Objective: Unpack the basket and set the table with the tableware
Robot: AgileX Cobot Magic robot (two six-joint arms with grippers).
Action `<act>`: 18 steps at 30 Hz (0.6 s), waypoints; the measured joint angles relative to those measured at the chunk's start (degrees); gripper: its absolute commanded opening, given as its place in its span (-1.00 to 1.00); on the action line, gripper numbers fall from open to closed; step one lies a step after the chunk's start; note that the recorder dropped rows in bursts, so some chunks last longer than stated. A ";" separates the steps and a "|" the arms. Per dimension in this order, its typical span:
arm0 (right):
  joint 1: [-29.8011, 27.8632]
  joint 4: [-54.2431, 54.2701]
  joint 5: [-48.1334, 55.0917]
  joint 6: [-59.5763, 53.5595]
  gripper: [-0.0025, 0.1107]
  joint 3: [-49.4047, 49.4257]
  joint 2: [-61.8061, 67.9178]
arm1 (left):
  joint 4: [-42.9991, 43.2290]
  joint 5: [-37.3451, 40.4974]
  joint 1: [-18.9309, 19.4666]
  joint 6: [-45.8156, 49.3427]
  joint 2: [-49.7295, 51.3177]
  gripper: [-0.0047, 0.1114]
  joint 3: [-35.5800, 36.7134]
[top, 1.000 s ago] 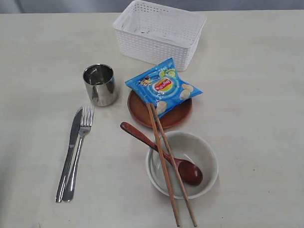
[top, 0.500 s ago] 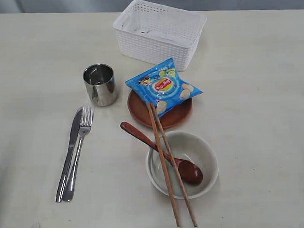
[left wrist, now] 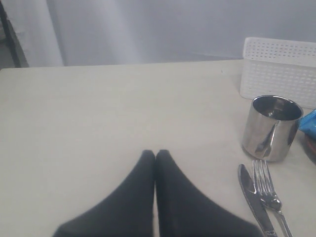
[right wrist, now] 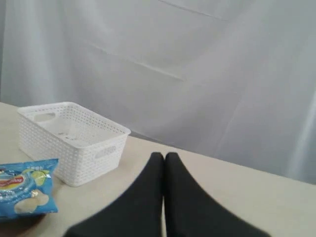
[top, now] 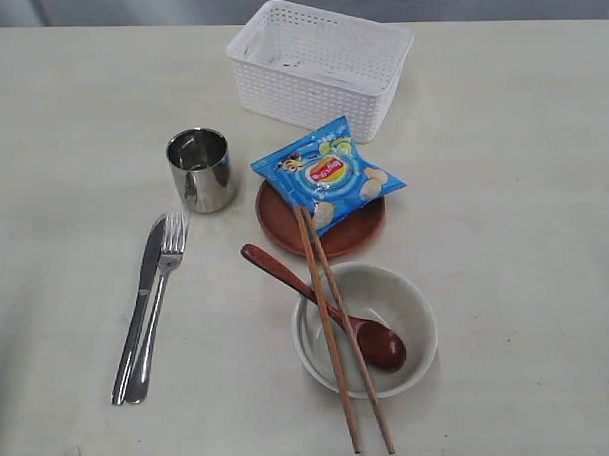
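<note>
The counter (top: 505, 231) carries the basket (top: 319, 62) by its far edge; nearer the front edge sit the bowl (top: 420, 319), plate (top: 282, 221), cup (top: 199, 170), knife (top: 137, 314) and fork (top: 168, 255). The left hand (left wrist: 155, 155) and right hand (right wrist: 164, 157) are both closed, holding nothing.

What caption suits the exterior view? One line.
Empty basket; chip bag on the plate; spoon and chopsticks resting on the bowl.

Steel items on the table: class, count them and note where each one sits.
3. The steel cup stands left of the plate. The knife and fork lie side by side, left of the bowl. None appears hidden.
</note>
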 measured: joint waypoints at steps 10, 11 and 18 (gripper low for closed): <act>-2.74 -0.24 10.13 4.22 -0.96 0.12 0.00 | 0.00 0.00 0.00 0.00 0.00 -0.92 0.00; -2.74 -0.10 12.38 5.38 -0.96 0.12 0.00 | 0.00 0.00 0.00 0.00 0.00 -0.92 0.00; -2.74 -0.10 15.68 7.78 -0.96 0.26 0.00 | 0.00 0.00 0.00 0.00 0.00 -0.92 0.00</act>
